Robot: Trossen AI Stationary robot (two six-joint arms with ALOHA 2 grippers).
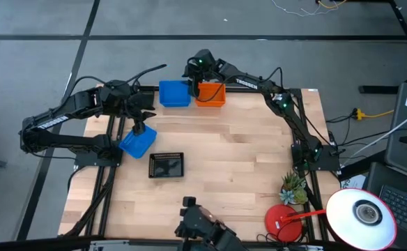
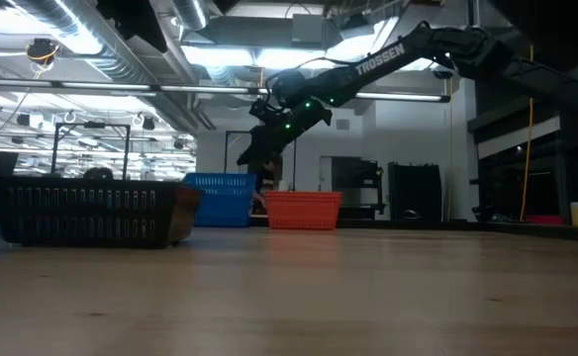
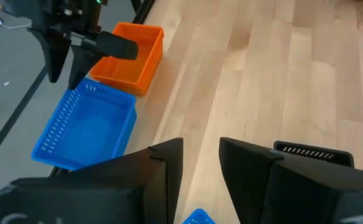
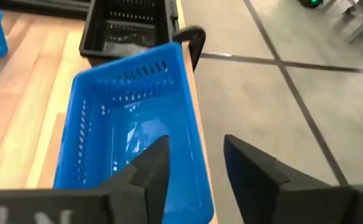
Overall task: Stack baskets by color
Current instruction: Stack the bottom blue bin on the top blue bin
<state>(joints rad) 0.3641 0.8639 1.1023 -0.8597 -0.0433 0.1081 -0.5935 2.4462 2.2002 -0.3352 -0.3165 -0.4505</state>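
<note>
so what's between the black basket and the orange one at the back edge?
Only bare table in the high view. Nothing sits between the black basket and the orange basket; both blue ones lie off that line.

From my seat, the middle and near-right stretch of the table (image 1: pixel 245 160) lies bare, so a gripper could sweep through there. The far edge is crowded: a blue basket (image 1: pixel 174 94) and an orange basket (image 1: pixel 210 93) sit side by side, with the right gripper (image 1: pixel 192 78) above their gap. Another blue basket (image 1: pixel 137 142) and a black basket (image 1: pixel 166 165) block the left side. A plant (image 1: pixel 294 187) and a red lamp base (image 1: pixel 283 221) fill the near-right corner.
</note>
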